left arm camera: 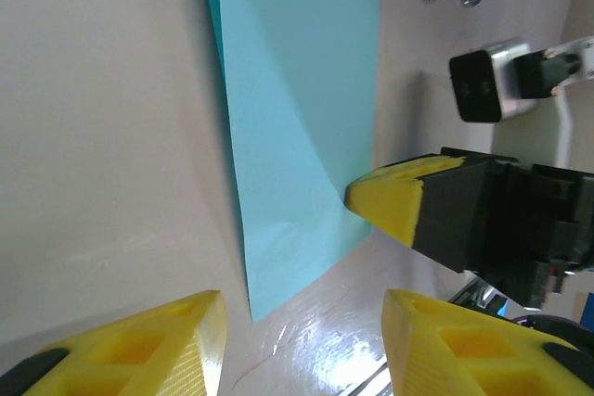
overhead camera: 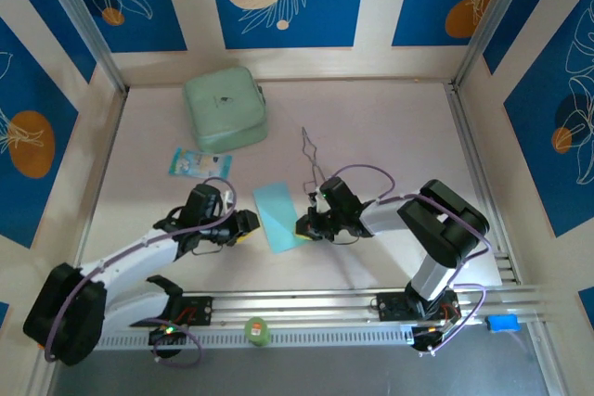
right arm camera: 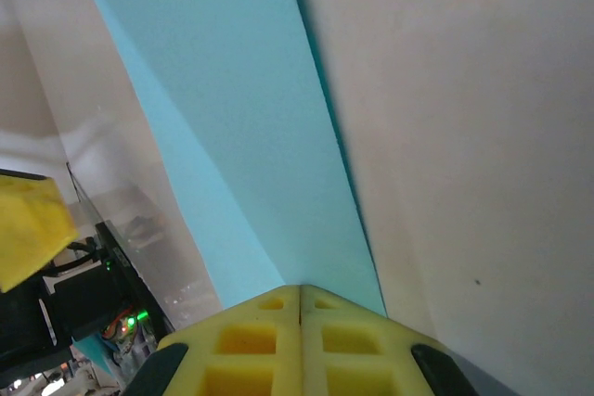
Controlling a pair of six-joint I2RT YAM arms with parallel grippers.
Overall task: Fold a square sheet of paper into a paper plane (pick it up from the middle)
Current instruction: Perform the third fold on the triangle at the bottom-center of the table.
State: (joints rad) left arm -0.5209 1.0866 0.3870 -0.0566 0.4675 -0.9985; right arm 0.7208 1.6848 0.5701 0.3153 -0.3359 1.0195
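The cyan sheet of paper (overhead camera: pixel 277 215) lies flat on the table as a narrow folded strip, with a diagonal crease running across it (left arm camera: pixel 297 90). My left gripper (overhead camera: pixel 246 226) stands open just left of the strip's near corner, and that corner shows between its yellow fingertips (left arm camera: pixel 302 320). My right gripper (overhead camera: pixel 303 227) is shut, its tip (right arm camera: pixel 300 290) resting on the strip's right edge near the near end (right arm camera: pixel 232 90). Its yellow finger (left arm camera: pixel 399 197) meets the paper's edge in the left wrist view.
A mint-green case (overhead camera: pixel 225 110) stands at the back left. A small blue-and-white packet (overhead camera: pixel 198 163) lies in front of it. Metal tongs (overhead camera: pixel 314 159) lie just behind the right gripper. A small green object (overhead camera: pixel 257 329) sits on the front rail.
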